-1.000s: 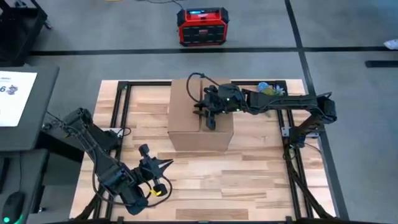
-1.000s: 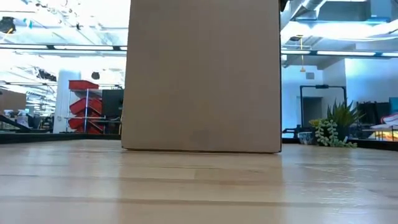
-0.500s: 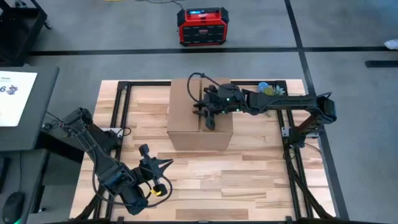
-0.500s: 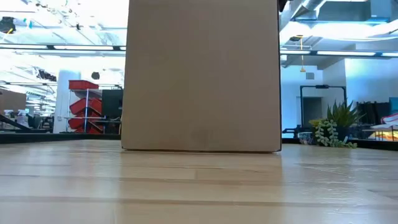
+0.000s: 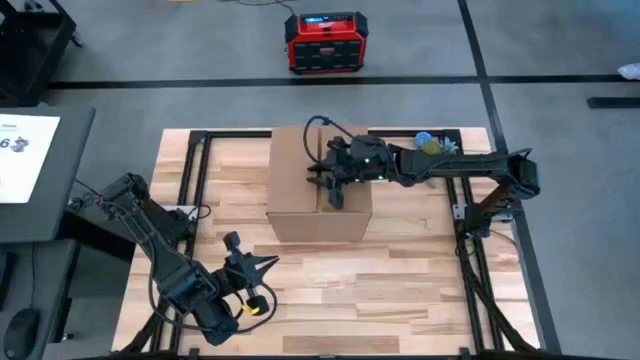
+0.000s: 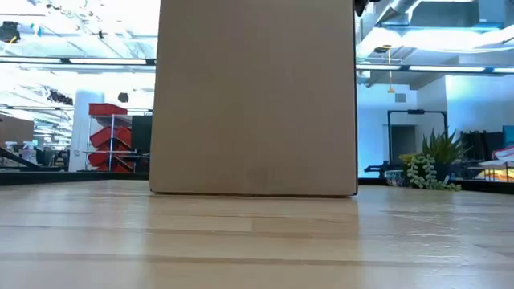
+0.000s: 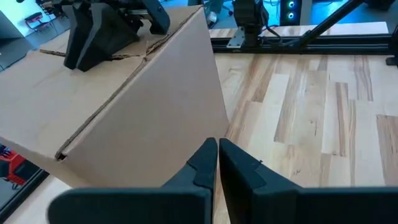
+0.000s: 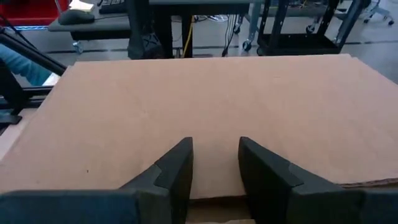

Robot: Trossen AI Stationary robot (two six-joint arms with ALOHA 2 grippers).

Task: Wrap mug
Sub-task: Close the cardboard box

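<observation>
the light wooden slatted table (image 5: 400,280) stands on a grey floor, a red case (image 5: 325,42) at 12 o'clock. the closed brown cardboard box (image 5: 300,190) sits upright at table centre-rear, flap seam running 12 to 6 o'clock; the right gripper (image 5: 333,180), fingers slightly apart, rests on its top. the left gripper (image 5: 262,264), fingers together, waits at 7 o'clock.

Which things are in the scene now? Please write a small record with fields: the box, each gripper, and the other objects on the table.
box: closed cardboard box standing on the wooden table, toward its far half
right gripper: right gripper on top of the box, fingers slightly apart, nothing between them
left gripper: left gripper shut, empty, over the near-left table area, pointing toward the box
mug: not visible in any view
other: small plant at the far right edge
</observation>
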